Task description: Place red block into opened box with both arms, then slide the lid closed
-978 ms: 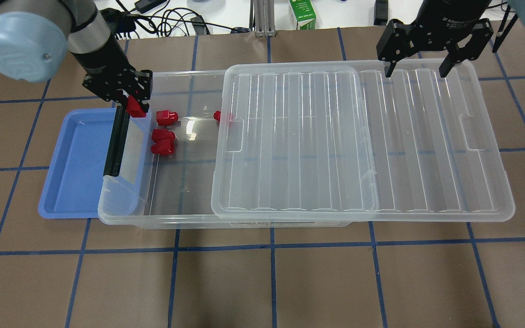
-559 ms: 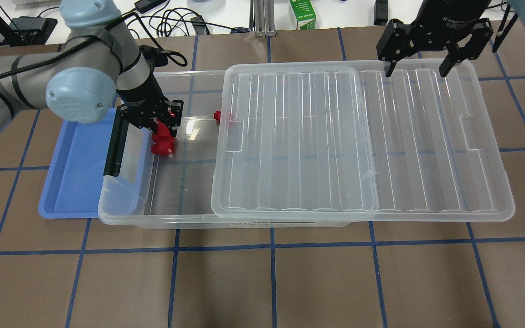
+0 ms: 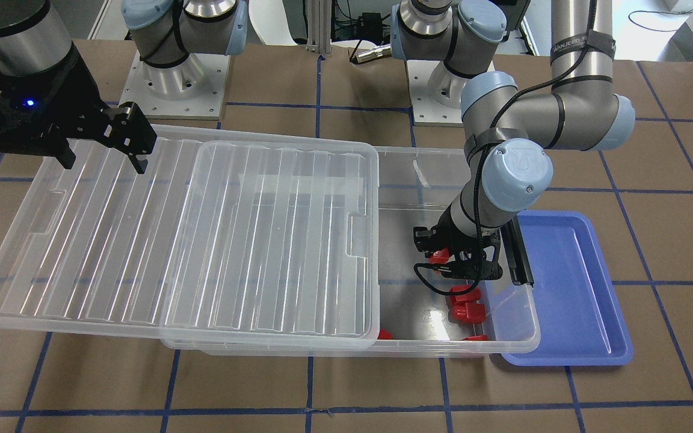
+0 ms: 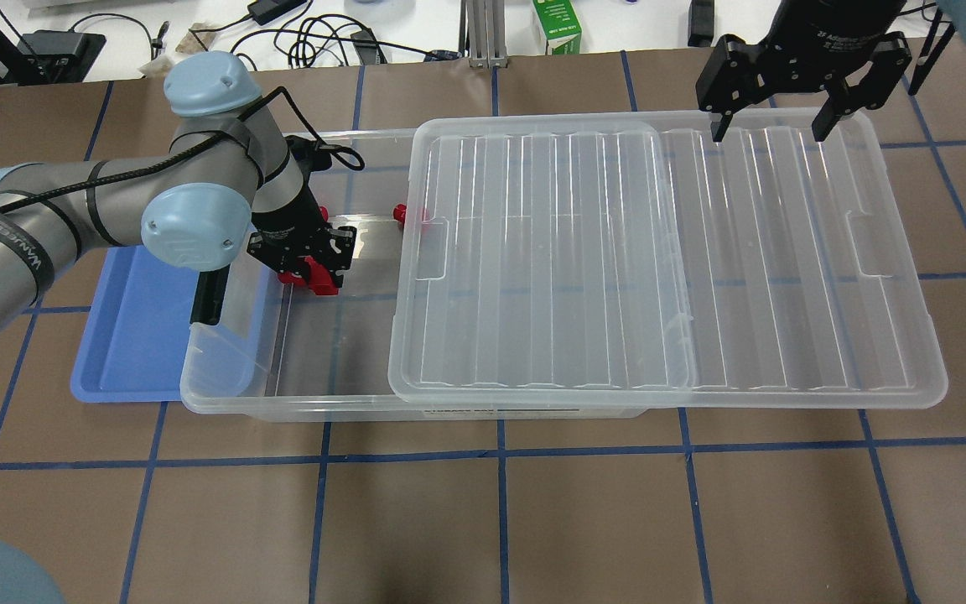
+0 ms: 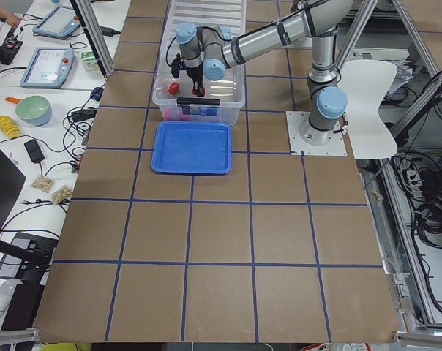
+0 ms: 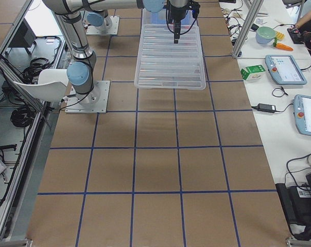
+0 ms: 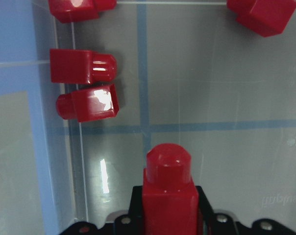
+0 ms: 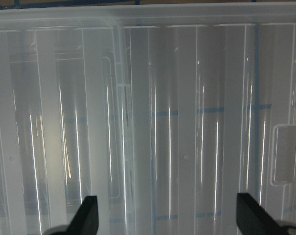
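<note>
My left gripper (image 4: 317, 270) is down inside the open end of the clear box (image 4: 223, 394), shut on the red block (image 4: 324, 281). In the left wrist view the red block (image 7: 168, 191) stands stub-forward between the jaws, still well above the box floor. Several other red blocks (image 7: 89, 102) lie on the floor ahead of it. The ribbed clear lid (image 4: 667, 268) rests on the box, slid toward the robot's right, leaving the left end uncovered. My right gripper (image 4: 768, 130) hangs open above the lid's far right corner, holding nothing; its fingertips (image 8: 89, 215) frame the ribs.
A blue tray (image 4: 143, 302) lies partly under the box's handle end, beside the black bar handle (image 4: 208, 294). One red block (image 4: 403, 214) sits at the lid's edge. A green carton (image 4: 556, 27) and cables lie past the far table edge.
My left arm carried the red block from above the handle end rightward and toward the front, down into the box. The right gripper and lid have not moved.
</note>
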Robot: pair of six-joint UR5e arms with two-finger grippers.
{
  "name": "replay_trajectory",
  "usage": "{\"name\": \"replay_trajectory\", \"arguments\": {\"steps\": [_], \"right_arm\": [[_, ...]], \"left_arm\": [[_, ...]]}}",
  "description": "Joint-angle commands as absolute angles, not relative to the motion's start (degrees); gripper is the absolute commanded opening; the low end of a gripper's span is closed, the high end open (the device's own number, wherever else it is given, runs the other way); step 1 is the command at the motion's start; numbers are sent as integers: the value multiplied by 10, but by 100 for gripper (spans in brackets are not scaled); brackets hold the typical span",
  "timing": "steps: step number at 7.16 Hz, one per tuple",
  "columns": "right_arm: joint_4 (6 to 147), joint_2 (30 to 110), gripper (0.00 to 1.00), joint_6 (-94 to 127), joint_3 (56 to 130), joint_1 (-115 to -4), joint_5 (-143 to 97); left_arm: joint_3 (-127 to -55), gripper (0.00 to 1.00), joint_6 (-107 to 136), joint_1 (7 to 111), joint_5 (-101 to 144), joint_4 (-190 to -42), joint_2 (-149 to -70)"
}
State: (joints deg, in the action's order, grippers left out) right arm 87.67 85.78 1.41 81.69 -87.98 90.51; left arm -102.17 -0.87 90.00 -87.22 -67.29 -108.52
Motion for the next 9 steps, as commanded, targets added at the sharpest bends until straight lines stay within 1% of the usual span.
{"name": "replay_trajectory", "arguments": {"steps": [1,6,7,8,9], "right_arm": [[876,858,100,14,816,-880,905],[876,860,100,14,818,-880,905],[877,859,100,14,819,-880,904],[876,859,100,14,819,-880,905],[876,859,100,14,819,-880,905]], "left_arm": [[-1024,0,-11,900,-872,-666,-1106],[-1025,0,-14,902,-872,-645,-1149],[-1025,22,-13,902,-872,-645,-1152],[-1025,86,-14,902,-872,-645,-1152],[-1025,98,-17,900,-873,-645,-1152]]}}
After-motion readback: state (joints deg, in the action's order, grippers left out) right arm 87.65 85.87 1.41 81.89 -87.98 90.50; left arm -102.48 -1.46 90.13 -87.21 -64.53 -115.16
